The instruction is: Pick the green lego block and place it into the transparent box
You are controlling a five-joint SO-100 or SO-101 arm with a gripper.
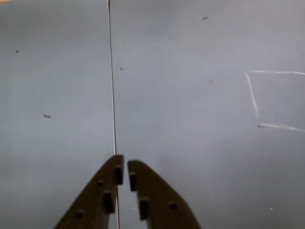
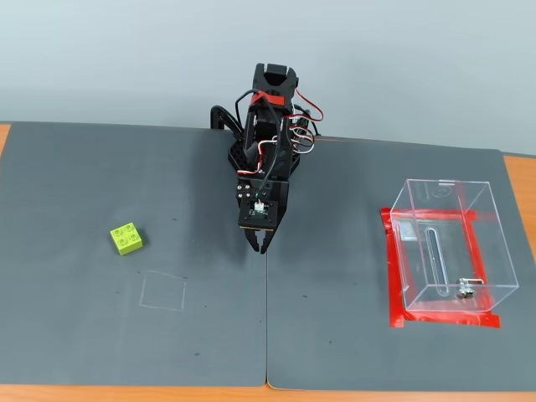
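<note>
The small lime-green studded plastic brick [image 2: 126,239] lies on the grey mat's [image 2: 100,184] left side in the fixed view, well apart from the clear plastic cube box [image 2: 448,247] far right. It falls outside the wrist view, where the black two-finger gripper [image 1: 126,164] hangs empty, fingers nearly together over the mat seam [image 1: 112,95].

The green lego block [image 2: 126,239] is lying flat on the grey mat at the left of the fixed view, studs facing up (four of them, as far as I can tell), turned slightly askew. The transparent box [image 2: 448,248] is standing upright well apart from it at the right, sitting on red tape, showing a long slot and a small metal fitting near its bottom.
</note>
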